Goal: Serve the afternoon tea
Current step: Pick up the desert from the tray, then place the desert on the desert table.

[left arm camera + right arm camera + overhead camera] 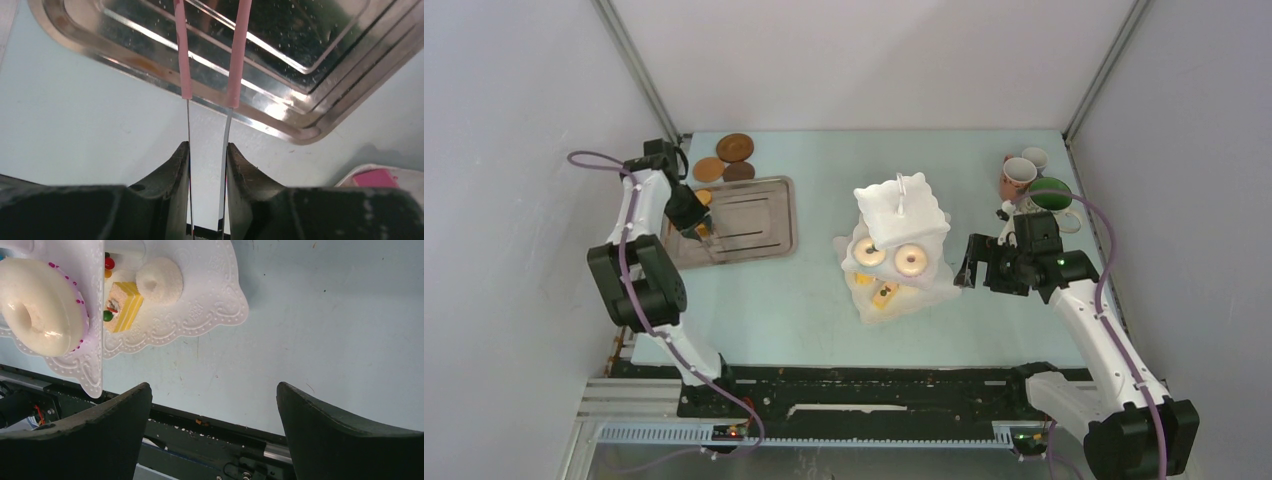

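The white three-tier stand (pixel 899 215) stands mid-table, with two donuts (pixel 870 254) on its middle tier and a yellow cake (pixel 886 295) on the bottom one. In the right wrist view a glazed donut (pixel 40 305), the yellow cake (pixel 122 305) and a small white donut (pixel 160 280) lie on the stand's tiers (pixel 210 305). Three mugs, pink (pixel 1018 176), small pale (pixel 1035 157) and green-inside (pixel 1050 194), cluster at the back right. Brown coasters (pixel 735 147) lie at the back left. My left gripper (pixel 207 150) is shut on the pink tongs (pixel 235 55). My right gripper (pixel 212 385) is open, just right of the stand.
The grey metal tray (pixel 764 225) lies at the left, and the tongs' pink tips reach over its near corner (pixel 310 75). Grey walls close in the table on both sides. The black rail with the arm bases runs along the near edge (pixel 225 435).
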{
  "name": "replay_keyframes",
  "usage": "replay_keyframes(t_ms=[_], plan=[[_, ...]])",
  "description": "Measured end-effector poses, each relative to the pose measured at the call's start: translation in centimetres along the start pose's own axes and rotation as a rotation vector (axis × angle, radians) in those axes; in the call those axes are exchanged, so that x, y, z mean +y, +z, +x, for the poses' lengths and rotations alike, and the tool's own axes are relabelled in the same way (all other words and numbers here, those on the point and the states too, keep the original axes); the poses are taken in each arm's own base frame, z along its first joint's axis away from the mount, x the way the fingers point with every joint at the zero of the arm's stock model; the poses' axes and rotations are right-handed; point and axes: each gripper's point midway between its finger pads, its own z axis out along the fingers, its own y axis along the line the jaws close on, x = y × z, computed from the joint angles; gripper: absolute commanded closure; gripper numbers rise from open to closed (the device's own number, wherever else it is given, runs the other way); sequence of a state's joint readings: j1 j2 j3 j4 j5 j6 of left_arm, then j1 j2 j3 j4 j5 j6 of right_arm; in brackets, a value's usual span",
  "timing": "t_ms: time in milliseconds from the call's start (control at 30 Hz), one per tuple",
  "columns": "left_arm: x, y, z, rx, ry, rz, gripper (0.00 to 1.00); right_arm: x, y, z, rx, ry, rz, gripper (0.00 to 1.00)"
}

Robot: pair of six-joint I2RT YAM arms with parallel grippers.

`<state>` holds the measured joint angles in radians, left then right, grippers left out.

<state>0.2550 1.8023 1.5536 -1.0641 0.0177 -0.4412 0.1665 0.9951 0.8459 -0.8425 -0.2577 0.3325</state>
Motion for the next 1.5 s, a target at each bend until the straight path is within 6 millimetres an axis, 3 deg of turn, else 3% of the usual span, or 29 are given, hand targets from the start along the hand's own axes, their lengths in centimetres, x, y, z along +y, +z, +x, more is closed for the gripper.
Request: replay_keyframes(t_ms=[233,500,667,833,933,1133,1333,1500], plan=[[-1.3,-4.8,3.1,-0.093,0.097,0.035,0.94,0.1,-0.4,-0.2,-0.019,-0.005,-0.005,0.02],[-6.6,-11.2,9.1,-0.201,0.342,0.175,0.94,-0.4,-0.6,-0.5,-0.046,0.000,0.026,0.00],[-10.3,-17.6,12.1,-0.304,0.480,0.362,0.94,-0.7,-0.8,-0.7,-0.063,0.004,0.046,0.00],[-12.1,-24.3,15.1,-0.417,0.578,0.582,0.94,-0.9,-0.8,-0.8,-0.069,0.010,0.060,0.00],[-12.5,-26.8,18.2,-0.441,0.676,0.684,0.95,-0.9,-0.9,-0.8,-0.074,0.010,0.061,0.00],[-12.9,-27.5,21.8,-0.423,0.814,0.723,0.96,-0.9,-0.9,-0.9,-0.078,0.010,0.061,0.00],[-14.5,-26.9,23.4,-0.389,0.879,0.719,0.97,-0.9,-0.9,-0.9,-0.076,0.010,0.061,0.00],[-17.4,-26.2,23.6,-0.375,0.944,0.706,0.97,-0.9,-0.9,-0.9,-0.074,0.011,0.060,0.00]])
